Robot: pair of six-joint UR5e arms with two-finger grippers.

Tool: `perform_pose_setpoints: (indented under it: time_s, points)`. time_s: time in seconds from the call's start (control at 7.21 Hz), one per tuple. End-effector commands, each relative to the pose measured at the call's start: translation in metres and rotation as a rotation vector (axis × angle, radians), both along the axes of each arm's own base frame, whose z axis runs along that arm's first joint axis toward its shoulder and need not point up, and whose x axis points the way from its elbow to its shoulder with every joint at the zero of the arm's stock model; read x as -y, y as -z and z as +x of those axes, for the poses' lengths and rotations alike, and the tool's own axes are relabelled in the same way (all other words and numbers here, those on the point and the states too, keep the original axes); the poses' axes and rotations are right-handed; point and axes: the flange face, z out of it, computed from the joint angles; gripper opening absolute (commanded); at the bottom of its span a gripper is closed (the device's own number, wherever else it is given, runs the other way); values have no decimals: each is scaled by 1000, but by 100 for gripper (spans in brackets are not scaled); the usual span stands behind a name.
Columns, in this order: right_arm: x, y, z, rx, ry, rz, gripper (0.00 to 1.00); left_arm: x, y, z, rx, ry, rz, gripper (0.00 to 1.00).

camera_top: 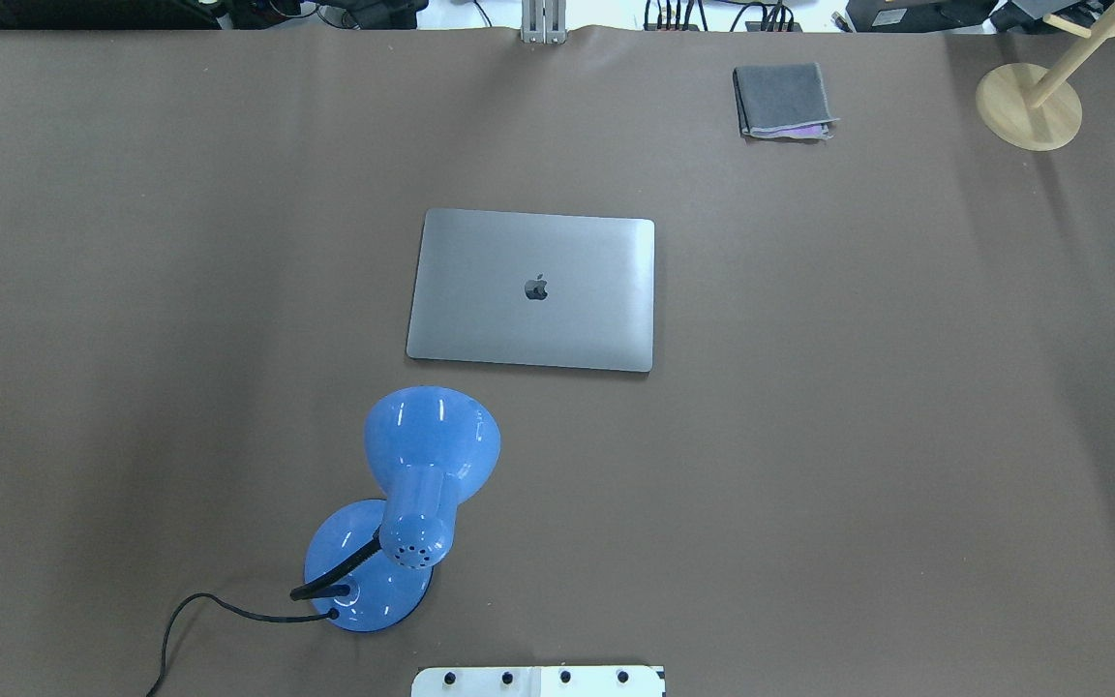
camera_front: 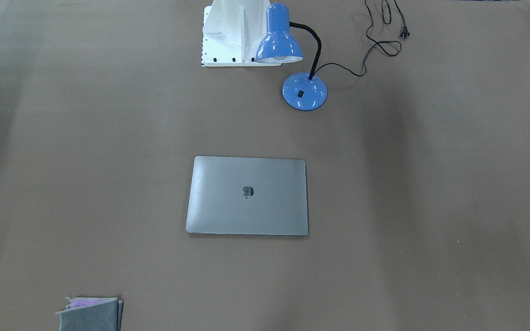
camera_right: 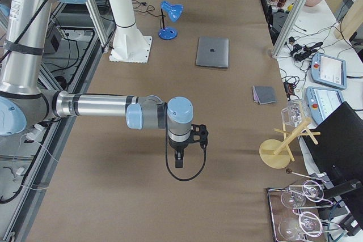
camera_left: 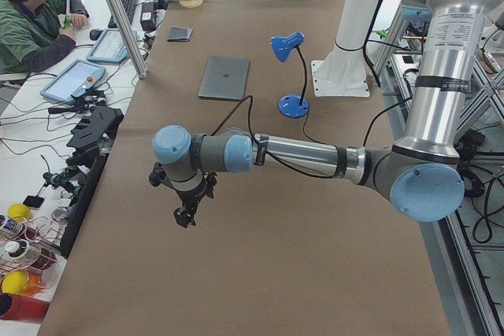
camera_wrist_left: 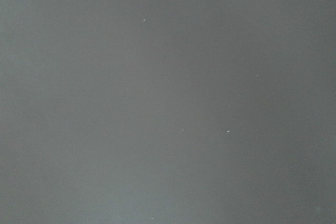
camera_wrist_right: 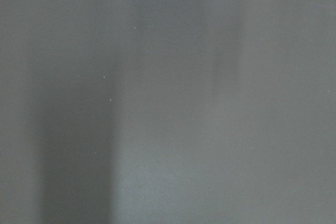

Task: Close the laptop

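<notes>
One laptop (camera_top: 533,290), lid already down, lies flat on the desk (camera_top: 858,436) between the two pincers, well apart from both. Can't tell if the left pincer (camera_left: 187,214) or right pincer (camera_right: 178,161) is open. One blue lamp (camera_top: 403,503) stands by the laptop. One folded cloth (camera_top: 782,100) and one wooden stand (camera_top: 1029,105) are nearer the right pincer.

We count one laptop (camera_top: 533,290), lying mid-table. There is one blue desk lamp (camera_top: 427,465) on the near left, one folded grey cloth (camera_top: 782,100) on the far right, and one wooden stand (camera_top: 1029,106) at the far right corner. We see one white pedestal (camera_front: 228,41) and two arms, each with a single gripper: the left gripper (camera_left: 185,219) and the right gripper (camera_right: 178,162). One person (camera_left: 27,17) sits beside the table.
</notes>
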Motion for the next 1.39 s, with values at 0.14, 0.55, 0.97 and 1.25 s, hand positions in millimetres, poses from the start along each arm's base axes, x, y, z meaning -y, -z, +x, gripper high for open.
perform_pose_setpoints:
  time_s: [0.14,0.55,0.97,1.25]
  points:
    - [1,1,1,3,-2,6,100,-67,-22,-48,3,104,-26,99]
    - [1,0,1,4,-3,2,100,-102,-20,-41,2,99,-23,99]
    - [1,-1,1,8,-4,-1,100,-101,-18,-41,2,99,-19,99]
    - [1,-1,1,8,-6,-2,100,-100,-18,-41,3,99,-16,99]
